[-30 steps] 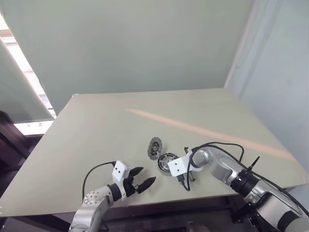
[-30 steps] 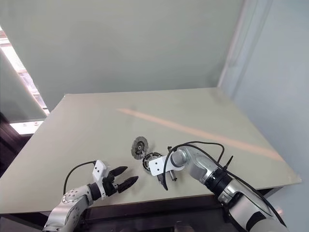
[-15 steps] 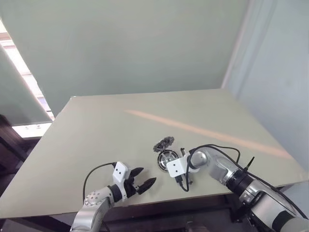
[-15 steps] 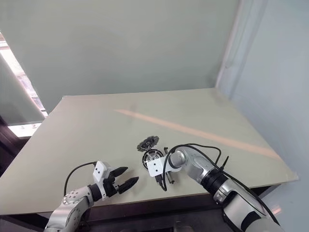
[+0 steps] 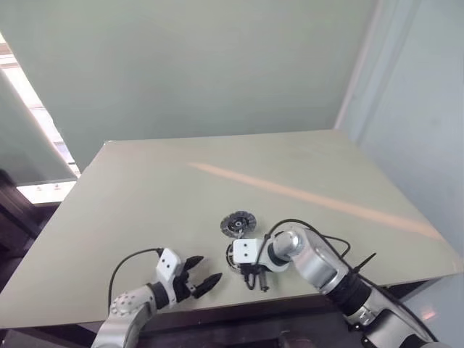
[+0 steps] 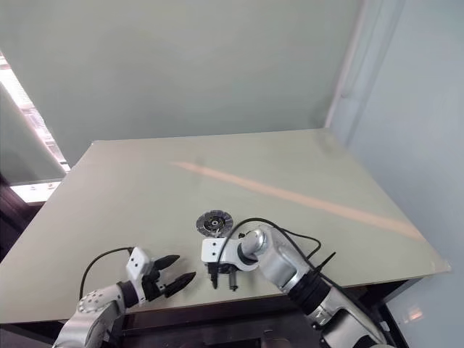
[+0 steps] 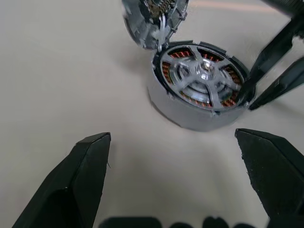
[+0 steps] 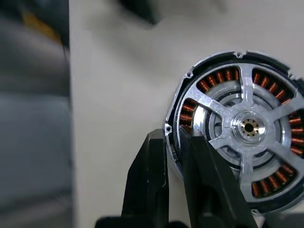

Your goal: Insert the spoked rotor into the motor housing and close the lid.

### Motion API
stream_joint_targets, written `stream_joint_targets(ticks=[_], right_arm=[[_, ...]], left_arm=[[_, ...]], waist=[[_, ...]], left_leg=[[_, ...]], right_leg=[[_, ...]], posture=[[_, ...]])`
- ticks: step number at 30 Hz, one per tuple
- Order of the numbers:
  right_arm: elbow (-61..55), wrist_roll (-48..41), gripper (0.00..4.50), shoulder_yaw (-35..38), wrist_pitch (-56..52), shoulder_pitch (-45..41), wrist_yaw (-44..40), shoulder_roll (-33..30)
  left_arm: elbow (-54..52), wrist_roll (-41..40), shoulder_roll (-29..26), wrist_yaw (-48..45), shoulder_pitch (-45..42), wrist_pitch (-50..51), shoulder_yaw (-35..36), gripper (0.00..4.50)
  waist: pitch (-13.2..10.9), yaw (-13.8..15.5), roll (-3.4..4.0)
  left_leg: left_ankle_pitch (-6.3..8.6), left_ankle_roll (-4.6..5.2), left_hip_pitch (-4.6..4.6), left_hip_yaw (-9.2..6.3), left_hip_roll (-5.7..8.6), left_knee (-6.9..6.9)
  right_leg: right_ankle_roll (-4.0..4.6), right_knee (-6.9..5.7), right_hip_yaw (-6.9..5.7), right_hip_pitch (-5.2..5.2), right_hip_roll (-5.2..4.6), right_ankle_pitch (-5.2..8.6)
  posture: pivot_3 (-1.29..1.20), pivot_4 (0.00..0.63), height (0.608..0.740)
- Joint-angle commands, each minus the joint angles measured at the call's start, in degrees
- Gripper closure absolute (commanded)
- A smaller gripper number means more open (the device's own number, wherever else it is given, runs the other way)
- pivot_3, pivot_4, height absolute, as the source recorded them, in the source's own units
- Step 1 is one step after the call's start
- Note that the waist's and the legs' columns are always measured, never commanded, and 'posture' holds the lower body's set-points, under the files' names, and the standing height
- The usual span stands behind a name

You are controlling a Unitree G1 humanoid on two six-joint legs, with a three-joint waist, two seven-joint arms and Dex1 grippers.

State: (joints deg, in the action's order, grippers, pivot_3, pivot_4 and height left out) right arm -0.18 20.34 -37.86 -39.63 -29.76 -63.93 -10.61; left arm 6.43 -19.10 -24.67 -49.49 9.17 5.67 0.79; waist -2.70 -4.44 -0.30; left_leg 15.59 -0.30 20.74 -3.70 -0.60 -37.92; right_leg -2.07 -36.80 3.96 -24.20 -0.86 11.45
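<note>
Rotor spokes (image 8: 247, 126) sit seated inside the copper-wound motor housing (image 7: 202, 88), whose rim the right fingers (image 8: 173, 156) pinch, nearly pressed together. Lid (image 7: 152, 19) leans just beyond it. Left fingers (image 7: 90, 161), spread wide, stop short of the housing, apart. Rigid, smooth metal probably slips; grasping the lid's rim seems safest.
</note>
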Motion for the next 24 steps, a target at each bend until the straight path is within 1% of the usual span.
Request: stream_joint_targets(ticks=[1, 5, 9, 14, 18, 24], right_arm=[[-6.2, -1.2, 4.43, 2.4, -7.8, -1.6, 3.3, 2.3], [-5.8, -2.0, 4.43, 2.9, -13.4, -2.3, 8.9, 6.2], [-4.3, -3.7, 4.43, 4.2, -16.6, -2.6, 13.8, 8.9], [-1.5, -6.2, 4.43, 5.0, -19.4, -2.8, 19.2, 12.1], [-1.0, -8.1, 4.43, 4.1, -20.5, -2.4, 21.7, 13.2], [-0.7, -10.5, 4.43, 2.5, -20.9, -1.8, 24.4, 13.1]], left_arm=[[-0.4, -1.8, -0.4, -1.6, 0.3, -2.7, 2.5, 0.0], [-1.2, -4.2, -0.4, -2.3, 1.8, -2.6, 5.3, 0.0], [-1.3, -2.6, -1.5, -2.9, 2.9, -3.1, 4.8, 0.0], [-3.7, -3.0, -0.5, -1.6, 3.8, -2.3, 4.8, 0.0], [-4.5, -2.7, 0.0, -1.1, 4.1, -2.0, 4.3, 0.0], [-4.6, -2.4, 0.3, -0.9, 4.1, -2.1, 3.9, 0.0]], waist=[[0.0, 0.4, 0.02], [0.0, 0.4, 0.04], [0.0, 0.3, 0.04], [0.0, 0.3, 0.05], [0.0, 0.2, 0.05], [-0.1, 0.1, 0.07]], left_leg=[[0.0, 0.0, 0.0, 0.0, 0.0, -0.02], [0.01, -0.02, 0.0, -0.02, 0.02, -0.07], [0.01, -0.02, 0.0, -0.01, 0.01, -0.02], [0.01, -0.02, 0.06, -0.03, 0.01, 0.04], [0.01, -0.02, 0.06, -0.01, 0.01, 0.02], [0.01, -0.02, 0.06, -0.02, 0.01, 0.03]], right_leg=[[0.0, 0.0, -0.01, 0.0, -0.01, 0.0], [0.01, 0.03, -0.07, -0.04, -0.08, 0.01], [0.01, 0.02, -0.07, -0.07, -0.07, 0.01], [0.01, 0.03, -0.08, -0.08, -0.06, 0.01], [0.01, 0.02, -0.06, -0.07, -0.07, 0.01], [0.01, 0.02, -0.07, -0.08, -0.06, 0.01]], posture=[[0.0, 0.0, 0.74], [0.0, 0.0, 0.74], [0.0, 0.0, 0.74], [0.0, 0.0, 0.74], [0.0, 0.0, 0.74], [0.0, 0.0, 0.74]])
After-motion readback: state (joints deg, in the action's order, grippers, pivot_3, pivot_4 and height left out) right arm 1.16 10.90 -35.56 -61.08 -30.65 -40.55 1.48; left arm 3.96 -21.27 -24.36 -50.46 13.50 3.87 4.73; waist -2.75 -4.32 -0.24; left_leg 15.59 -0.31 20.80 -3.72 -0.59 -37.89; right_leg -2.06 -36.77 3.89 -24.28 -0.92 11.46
